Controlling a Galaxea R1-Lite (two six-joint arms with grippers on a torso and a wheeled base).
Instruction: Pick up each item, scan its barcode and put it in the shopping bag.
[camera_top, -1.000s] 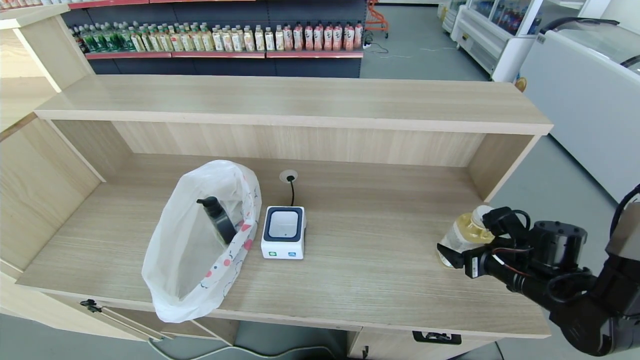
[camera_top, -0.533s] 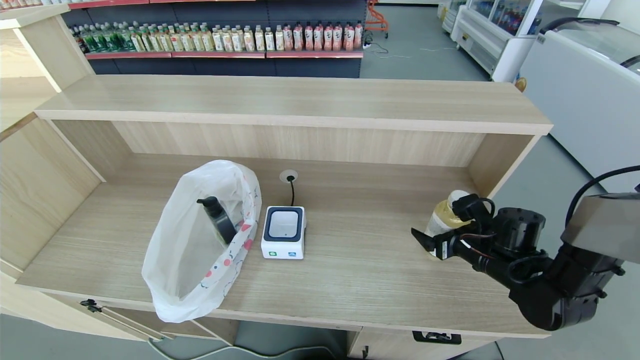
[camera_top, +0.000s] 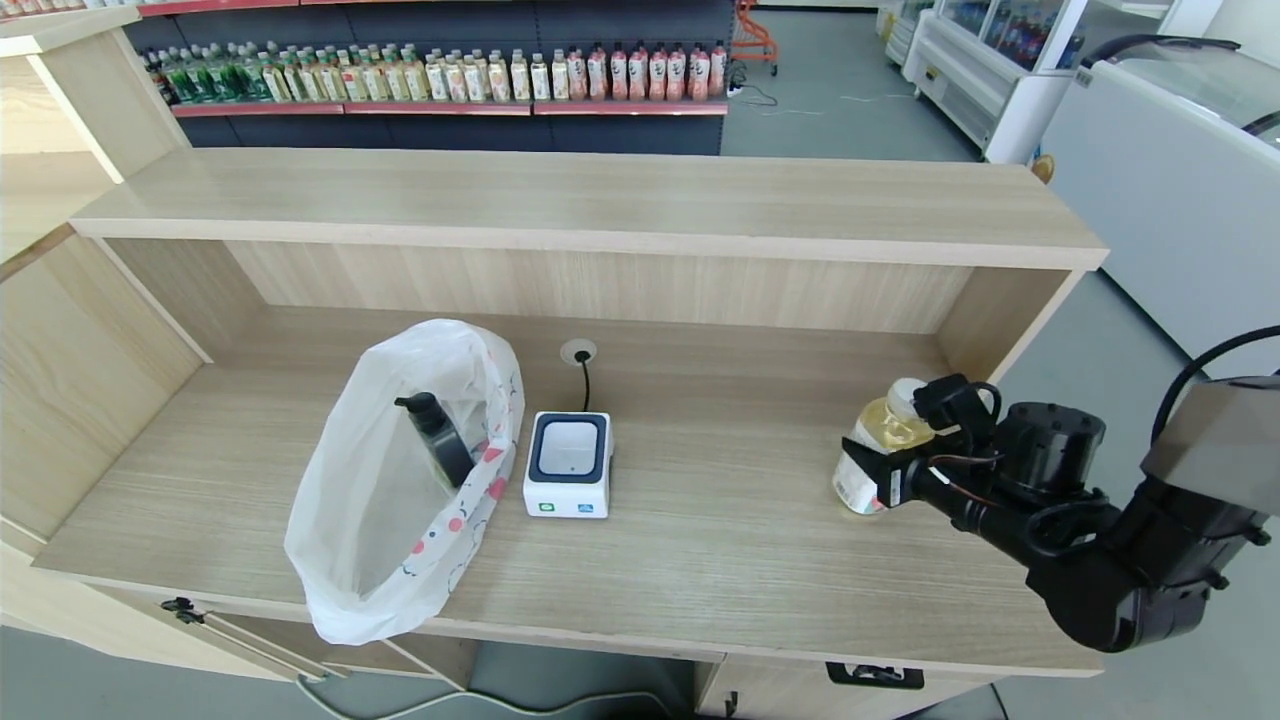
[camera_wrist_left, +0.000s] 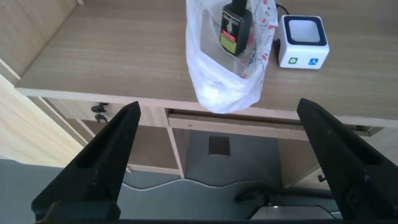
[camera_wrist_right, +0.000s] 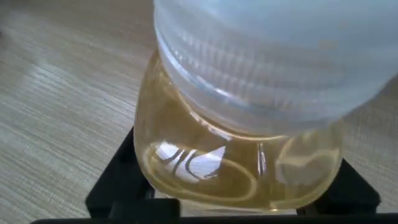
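Observation:
A clear bottle of yellow liquid (camera_top: 878, 440) with a white cap stands tilted at the counter's right side, and my right gripper (camera_top: 897, 437) is closing on it. In the right wrist view the bottle (camera_wrist_right: 242, 124) sits between the two black fingers (camera_wrist_right: 118, 186). A white shopping bag (camera_top: 400, 480) lies open at the left of the counter, with a dark pump bottle (camera_top: 440, 440) inside. Just right of the bag is the white barcode scanner (camera_top: 567, 463). My left gripper (camera_wrist_left: 217, 112) hangs open in front of the counter, facing the bag (camera_wrist_left: 224, 68) and the scanner (camera_wrist_left: 301, 40).
The wooden counter (camera_top: 720, 530) has a raised back shelf (camera_top: 600, 200) and side walls on both ends. The scanner's cable (camera_top: 583, 385) runs back to a hole in the counter. Bare counter lies between the scanner and the bottle.
My right gripper has pushed the bottle leftward and farther back over the counter, towards the scanner. The bag, pump bottle and scanner have stayed put.

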